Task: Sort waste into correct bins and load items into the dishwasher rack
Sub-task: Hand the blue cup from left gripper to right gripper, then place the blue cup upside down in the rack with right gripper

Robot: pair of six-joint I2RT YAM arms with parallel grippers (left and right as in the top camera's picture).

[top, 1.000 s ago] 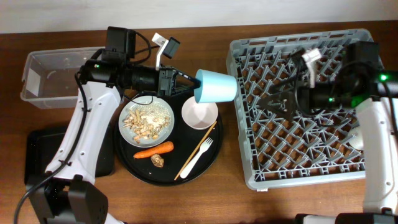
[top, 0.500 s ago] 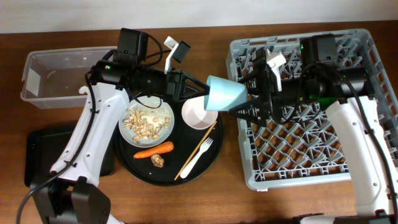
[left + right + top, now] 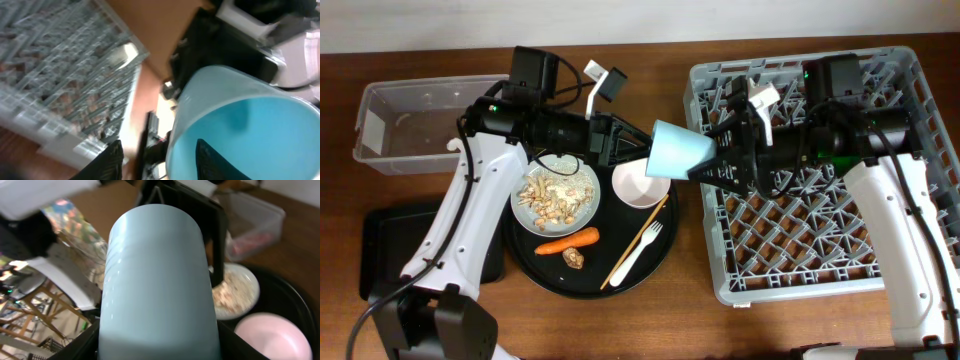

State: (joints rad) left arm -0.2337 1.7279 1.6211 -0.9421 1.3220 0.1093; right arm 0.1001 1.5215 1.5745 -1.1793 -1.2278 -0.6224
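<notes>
A brown wood-grain desk (image 3: 620, 320) fills nearly the whole overhead view, its boards running left to right under soft, even light that throws only faint shadows. Along the far edge the desk meets a plain pale wall (image 3: 640, 18), seen as a narrow strip. From the right wrist camera, the same brown top shows at right, and blurred pale wooden struts (image 3: 37, 302) stand off to the left, too indistinct to identify.

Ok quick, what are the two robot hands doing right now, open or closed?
Left gripper: opening, letting go of the blue cup's rim.
Right gripper: closed around the cup, holding it.
</notes>
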